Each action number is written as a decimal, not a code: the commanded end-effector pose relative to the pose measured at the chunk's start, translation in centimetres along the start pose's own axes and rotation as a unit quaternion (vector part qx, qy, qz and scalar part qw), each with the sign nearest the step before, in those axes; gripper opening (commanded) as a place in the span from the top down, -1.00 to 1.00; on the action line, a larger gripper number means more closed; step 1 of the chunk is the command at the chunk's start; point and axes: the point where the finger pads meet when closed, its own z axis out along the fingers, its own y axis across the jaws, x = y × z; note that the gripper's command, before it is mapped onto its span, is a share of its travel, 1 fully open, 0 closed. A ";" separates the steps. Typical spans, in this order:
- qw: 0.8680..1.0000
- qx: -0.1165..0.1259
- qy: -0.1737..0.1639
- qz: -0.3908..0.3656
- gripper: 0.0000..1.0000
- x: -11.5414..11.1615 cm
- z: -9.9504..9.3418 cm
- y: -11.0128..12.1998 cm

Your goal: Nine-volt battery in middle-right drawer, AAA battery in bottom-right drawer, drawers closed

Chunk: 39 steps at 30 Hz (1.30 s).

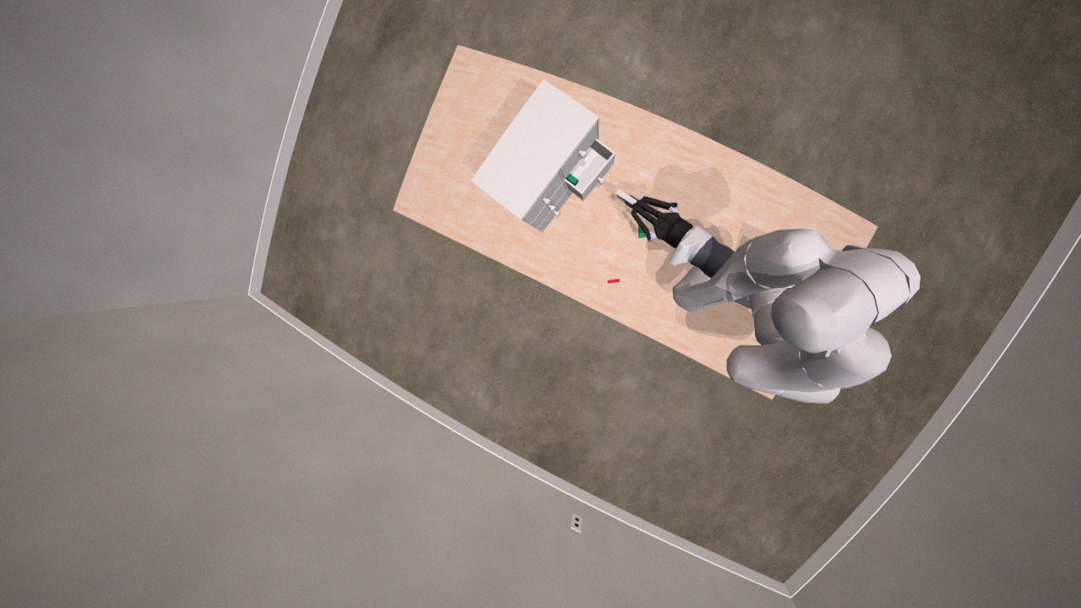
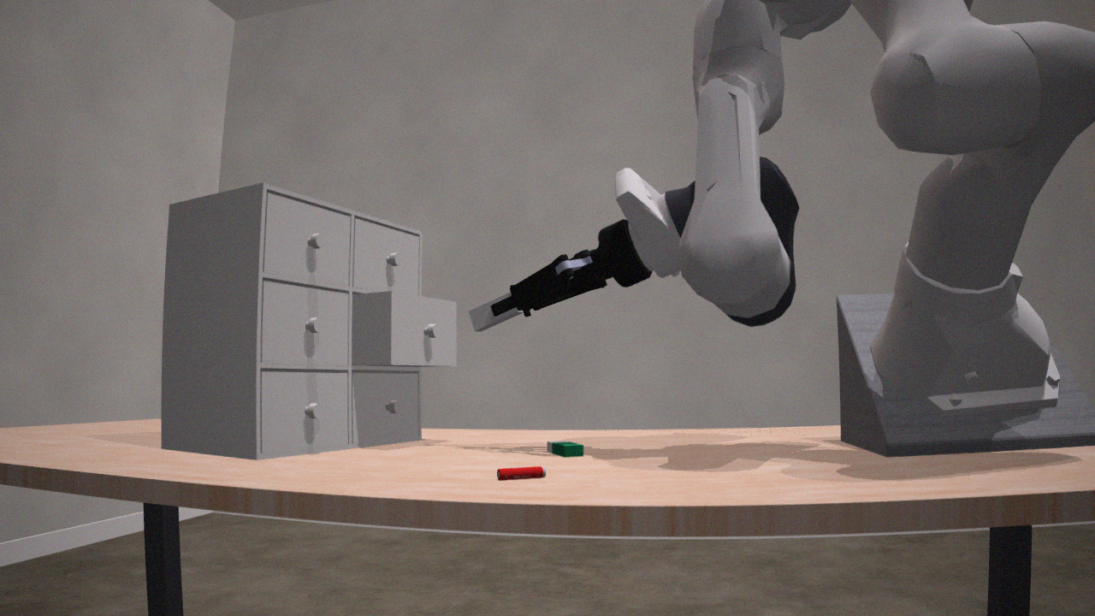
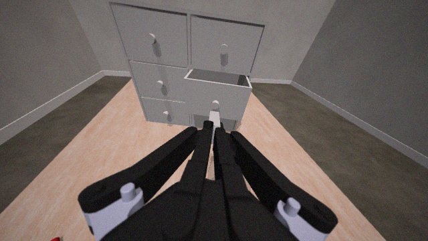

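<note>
On the table (image 1: 529,260) (image 2: 321,481) (image 3: 73,167), the chest (image 1: 529,143) (image 2: 210,322) (image 3: 150,20) stands upright, two columns wide and three rows high. The right drawer of its middle row, here the middle drawer (image 1: 594,188) (image 2: 413,310) (image 3: 231,94), is pulled well out and sits level. The bottom drawer (image 2: 387,425) on the right lies under it, in its shadow, and looks closed, as do the other four.

Inside the middle drawer, near its left side, lies a green piece (image 1: 572,179). A green block (image 1: 642,232) (image 2: 566,448) with a pale end lies flat on the table, partly beneath the gripper in the top view. Which of these two green things is the nine-volt, I cannot tell for certain.

The red cylinder (image 1: 612,281) (image 2: 521,473) (image 3: 55,239), which looks like the AAA, lies on its side on the table, nearer the long edge than the green block; it is outside the bottom drawer.

The gripper (image 1: 626,198) (image 2: 489,312) (image 3: 213,118) is above the table, its fingers together with nothing between them. It slants down toward the chest, its tips in front of the middle drawer's knob (image 1: 600,181) (image 2: 430,330) (image 3: 215,104), near but apart from it.
</note>
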 end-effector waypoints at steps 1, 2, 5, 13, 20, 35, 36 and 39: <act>1.000 -0.002 -0.006 0.004 1.00 -0.3 1.1 0.1; 1.000 -0.002 -0.006 0.004 1.00 -0.3 1.1 0.1; 1.000 -0.002 -0.006 0.004 1.00 -0.3 1.5 0.1; 1.000 -0.002 -0.006 0.004 1.00 -0.3 2.0 0.1; 1.000 -0.002 -0.006 0.004 1.00 -0.3 2.0 0.1; 1.000 -0.002 -0.006 0.004 1.00 -0.3 2.0 0.1; 1.000 -0.002 -0.006 0.004 1.00 -0.3 2.0 0.1; 1.000 -0.002 -0.006 0.004 1.00 -0.3 2.0 0.1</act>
